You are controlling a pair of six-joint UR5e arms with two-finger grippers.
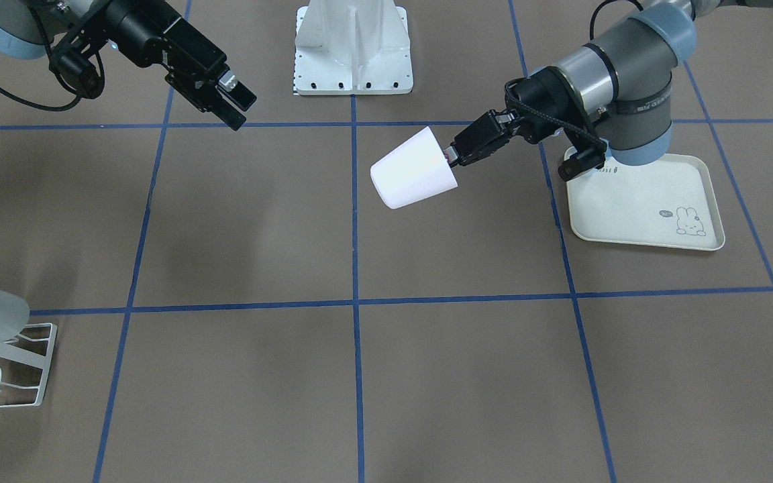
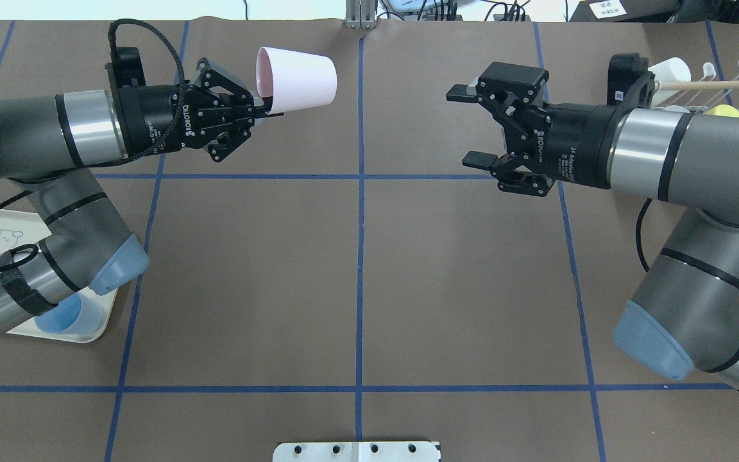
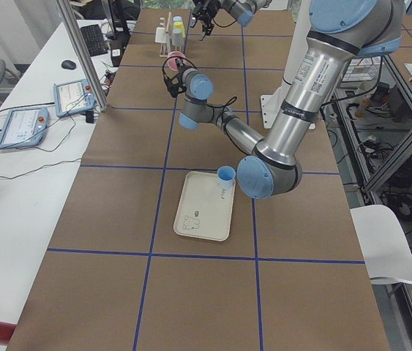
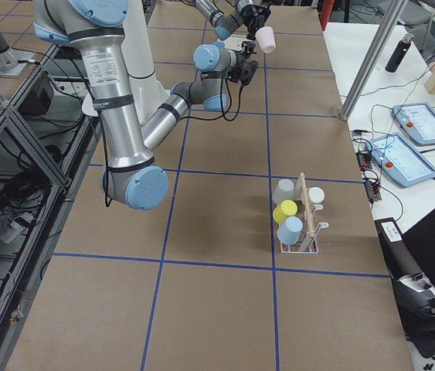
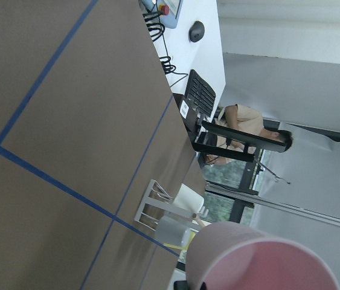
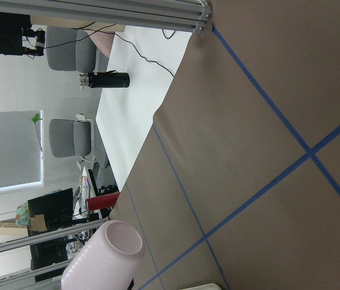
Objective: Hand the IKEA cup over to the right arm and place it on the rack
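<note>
The pale pink IKEA cup hangs on its side in the air over the far middle of the table, base pointing toward the right arm. My left gripper is shut on the cup's rim, one finger inside the mouth. From the front, cup and left gripper show the same hold. My right gripper is open and empty, facing the cup across a wide gap. The white wire rack stands behind the right arm and holds several cups.
A cream rabbit-print tray lies under the left arm with a blue cup on it. The white robot base plate sits at the table's near-robot edge. The rack stands near the operators' edge.
</note>
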